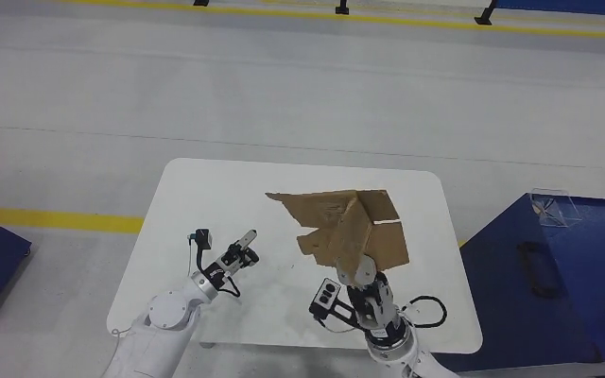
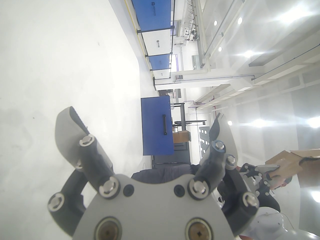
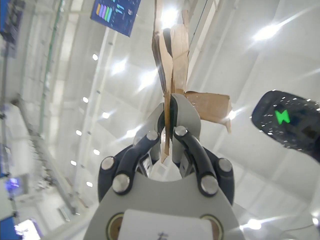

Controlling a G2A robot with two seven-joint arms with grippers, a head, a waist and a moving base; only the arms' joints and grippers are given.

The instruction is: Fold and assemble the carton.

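Observation:
A flattened brown carton (image 1: 345,227) is held up at a tilt over the right half of the white table (image 1: 208,208), its flaps splayed. My right gripper (image 1: 357,271) sits at the carton's near edge and is shut on a cardboard panel. In the right wrist view the carton (image 3: 172,58) rises edge-on from between the pads of the right gripper (image 3: 169,106). My left gripper (image 1: 248,238) hovers over the table's left half, open and holding nothing. In the left wrist view the left gripper (image 2: 147,123) has its fingers (image 2: 72,128) spread wide, and the carton (image 2: 295,161) shows farther off.
A blue cabinet (image 1: 539,274) stands right of the table, with a clear holder (image 1: 556,206) on it. A yellow floor line (image 1: 66,220) runs to the left. Bare tabletop lies between the two arms and at the far left.

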